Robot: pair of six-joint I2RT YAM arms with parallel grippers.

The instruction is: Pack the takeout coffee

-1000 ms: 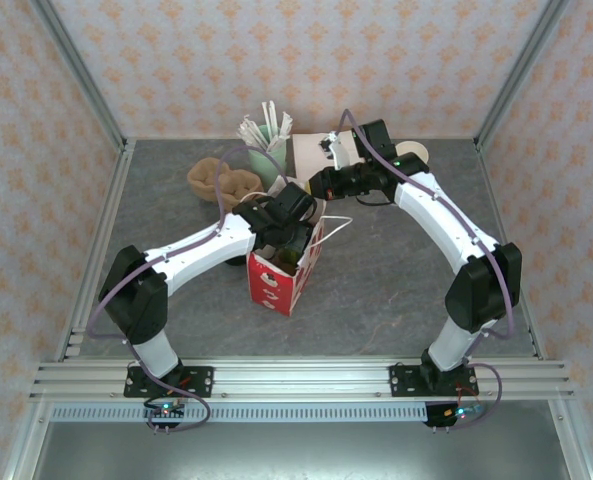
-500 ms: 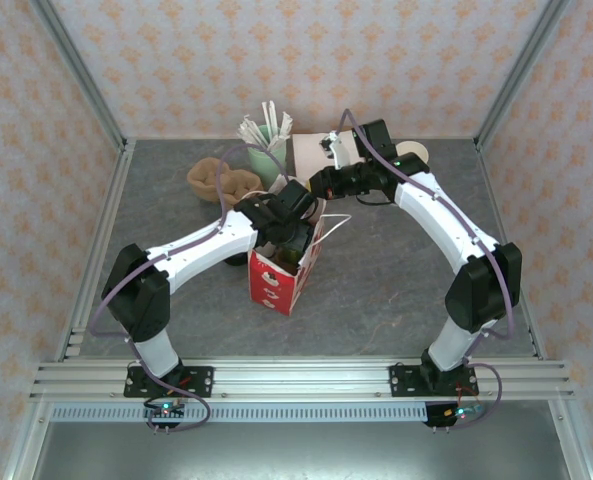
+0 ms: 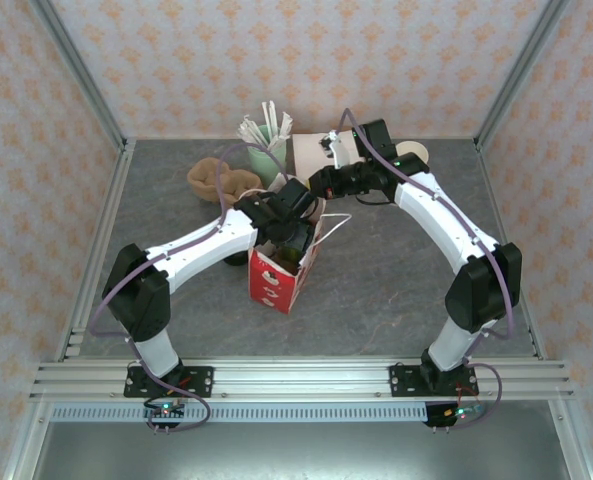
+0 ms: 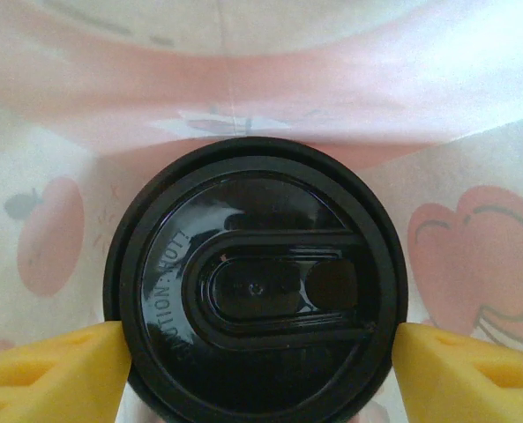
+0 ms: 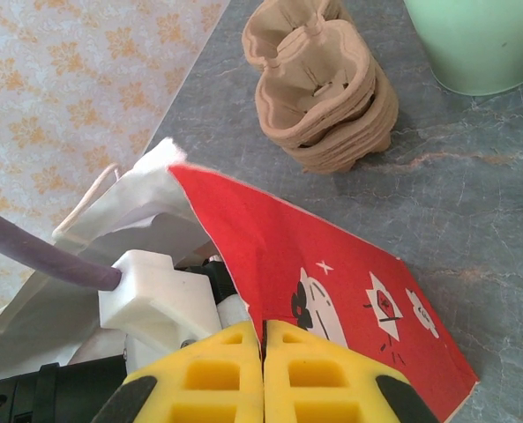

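Note:
The takeout coffee stands inside the red-and-white paper bag, its round black lid facing the left wrist camera. My left gripper reaches down into the bag, with a yellow finger on either side of the lid. The fingertips show in front of the lid's rim, but contact with the cup cannot be judged. From above, the left wrist covers the bag's mouth. My right gripper is shut on the bag's red upper edge, just behind the bag.
A stack of brown pulp cup carriers lies behind the bag on the left. Next to it stands a pale green pot with paper-wrapped sticks. A flat cream box sits at the back.
The left wrist and the bag have not moved. The right arm has kept its place on the bag's edge.

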